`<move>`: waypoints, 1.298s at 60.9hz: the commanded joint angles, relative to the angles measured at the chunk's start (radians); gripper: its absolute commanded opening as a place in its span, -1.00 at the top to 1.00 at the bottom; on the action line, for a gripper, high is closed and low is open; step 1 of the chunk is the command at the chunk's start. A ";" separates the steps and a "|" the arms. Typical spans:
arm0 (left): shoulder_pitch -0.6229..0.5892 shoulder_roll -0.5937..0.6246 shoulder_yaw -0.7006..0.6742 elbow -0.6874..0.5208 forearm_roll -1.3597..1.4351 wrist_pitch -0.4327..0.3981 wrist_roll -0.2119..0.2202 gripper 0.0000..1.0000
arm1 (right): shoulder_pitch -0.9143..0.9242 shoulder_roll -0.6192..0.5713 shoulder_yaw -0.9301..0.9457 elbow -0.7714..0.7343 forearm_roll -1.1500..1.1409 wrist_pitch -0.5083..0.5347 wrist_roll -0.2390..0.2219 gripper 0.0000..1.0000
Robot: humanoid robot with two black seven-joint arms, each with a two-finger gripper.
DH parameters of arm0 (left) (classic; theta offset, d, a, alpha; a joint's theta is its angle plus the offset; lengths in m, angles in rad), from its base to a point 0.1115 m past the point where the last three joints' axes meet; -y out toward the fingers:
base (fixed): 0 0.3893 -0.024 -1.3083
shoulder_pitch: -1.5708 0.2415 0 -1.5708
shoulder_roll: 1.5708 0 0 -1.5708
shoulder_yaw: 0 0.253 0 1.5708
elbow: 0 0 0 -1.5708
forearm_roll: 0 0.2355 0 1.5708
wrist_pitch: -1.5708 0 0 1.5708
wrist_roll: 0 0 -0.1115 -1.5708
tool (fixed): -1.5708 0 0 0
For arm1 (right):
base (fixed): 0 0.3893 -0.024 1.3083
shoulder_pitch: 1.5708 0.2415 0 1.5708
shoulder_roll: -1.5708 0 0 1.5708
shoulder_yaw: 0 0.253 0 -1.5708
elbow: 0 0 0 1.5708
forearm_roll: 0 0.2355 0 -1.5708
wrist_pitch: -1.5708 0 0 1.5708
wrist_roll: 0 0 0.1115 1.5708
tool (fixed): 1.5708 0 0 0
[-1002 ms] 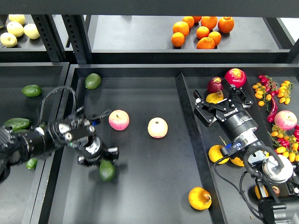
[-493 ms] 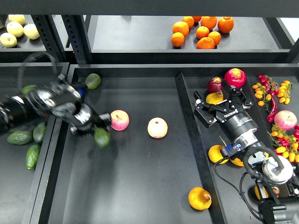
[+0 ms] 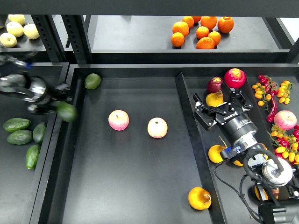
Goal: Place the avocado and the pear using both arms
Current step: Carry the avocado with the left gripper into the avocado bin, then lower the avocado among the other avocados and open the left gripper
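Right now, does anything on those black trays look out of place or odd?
A lighter green avocado sits alone in the middle tray's far left corner, apart from the group of avocados in the left tray. A pear lies alone at the middle tray's near right. Nothing looks spilled or damaged.

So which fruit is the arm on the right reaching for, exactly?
Look at the right tray, at its far end beside two dark red apples. The right arm's open fingers sit around a pear there. It is the only yellow-orange fruit in that corner, plump, with a darker blush.
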 commanded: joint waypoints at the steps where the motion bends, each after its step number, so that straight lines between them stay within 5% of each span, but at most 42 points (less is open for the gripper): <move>1: 0.021 0.138 -0.004 -0.001 -0.003 0.000 0.000 0.85 | 0.000 0.000 0.001 -0.002 0.000 0.000 0.000 -0.99; 51: 0.391 0.190 -0.320 0.076 0.010 0.000 0.000 0.82 | -0.032 0.000 -0.005 -0.002 0.000 0.018 0.000 -0.99; 79: 0.481 0.140 -0.392 0.107 0.011 0.000 0.000 0.76 | -0.041 0.000 -0.010 -0.002 0.000 0.018 0.000 -0.99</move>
